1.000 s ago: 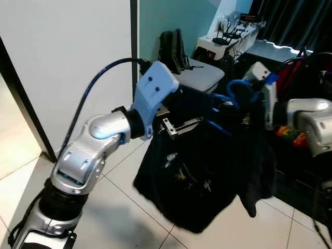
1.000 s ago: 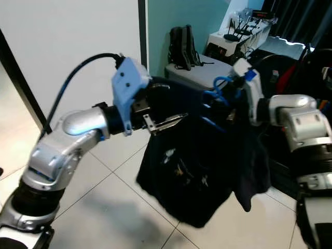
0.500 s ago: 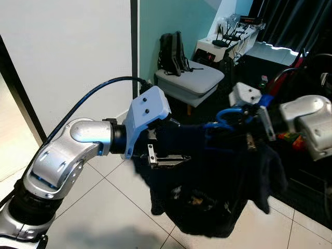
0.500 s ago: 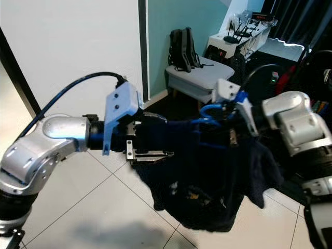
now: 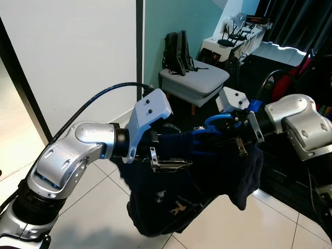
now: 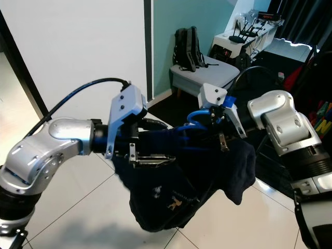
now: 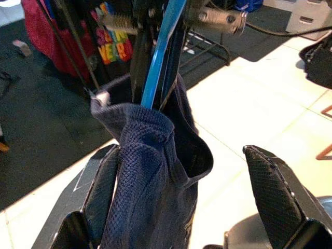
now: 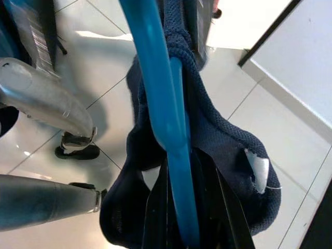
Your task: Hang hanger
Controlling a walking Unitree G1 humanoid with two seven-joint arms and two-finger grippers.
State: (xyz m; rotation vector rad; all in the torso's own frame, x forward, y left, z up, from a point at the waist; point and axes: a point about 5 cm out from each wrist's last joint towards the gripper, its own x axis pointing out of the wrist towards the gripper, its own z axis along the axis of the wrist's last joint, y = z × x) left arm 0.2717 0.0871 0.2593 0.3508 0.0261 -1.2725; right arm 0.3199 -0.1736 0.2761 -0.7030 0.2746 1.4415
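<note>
- A blue hanger (image 5: 220, 126) carrying a dark navy shirt (image 5: 192, 181) is held up in front of the robot, above a white tiled floor (image 5: 98, 207).
- The right gripper (image 8: 179, 207) is seen pressed together on the blue hanger; in the right wrist view its black fingers (image 8: 155, 218) lie tight on both sides of the blue bar.
- The left gripper (image 7: 181, 202) is spread wide, with the shirt's knitted cloth bunched against one finger (image 7: 101, 187) and the other finger (image 7: 272, 189) standing clear of it.
- The blue bar is seen running away from the left gripper in the left wrist view, with the shirt draped over it.
- The bulk of the shirt is left hanging below both arms, with a small light print on its front.
- A grey padded stool (image 5: 193, 80) and a black backpack (image 5: 176, 49) are seen behind, near a teal wall (image 5: 181, 18).
</note>
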